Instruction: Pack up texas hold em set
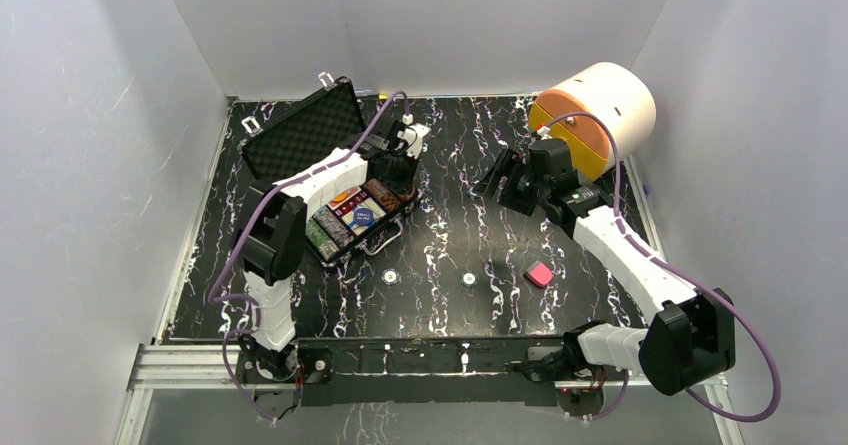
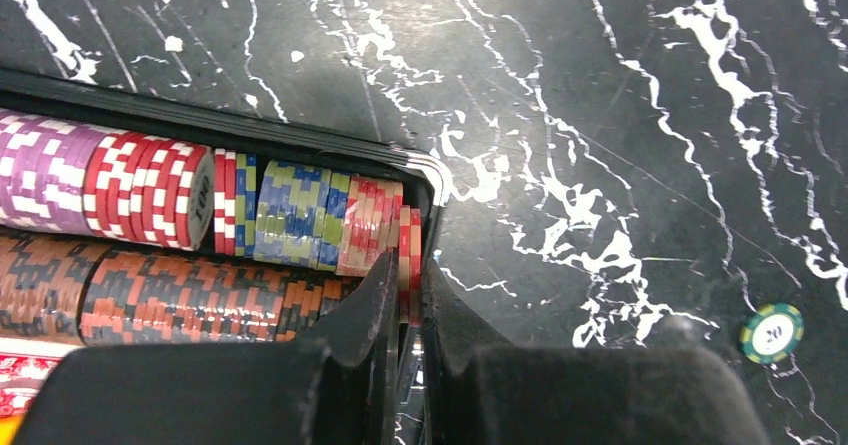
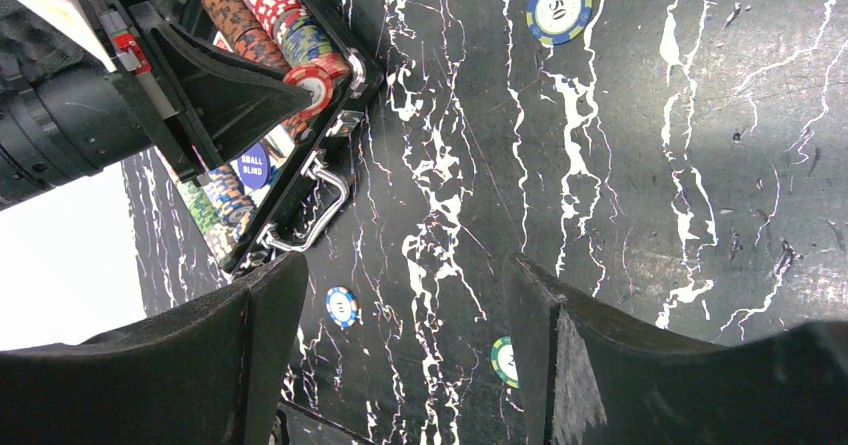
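- Closest to the arms: two loose chips [image 1: 390, 277] lie on the tabletop [image 1: 450, 235], w/ a small pink block [image 1: 540, 273] off to their right. The chips are not packed yet. Lots of bare room around them for a pick.
- R gripper [image 3: 405, 275]: jaws wide, nothing in them. It hangs over bare tabletop, well apart from the case, so it's not in the way.
- Middle: the case [image 1: 300, 135] lies open on the left side, lid leaning back, chip rows [image 2: 150, 195] inside.
- L gripper [image 2: 410, 285]: jaws nearly shut, pinching two red chips [image 2: 409, 230] on their edges. It's at the end of a chip row, right by the case's corner.
- Step in hand, I think: slot these chips in at the row's end. To do it well, keep the chips upright & lined up w/ the row. Go down slow, and let go only when they sit in the groove.
- Tight spot: the outer jaw is right at the case wall, so there's v. little room. Best to lift straight up after. A sideways swing may tip the row.
- Out from the case: a blue chip [image 3: 560, 8] lies alone on the tabletop, open room all round.
- Far back R: the big cream & orange cylinder [image 1: 600, 115], away from the work.
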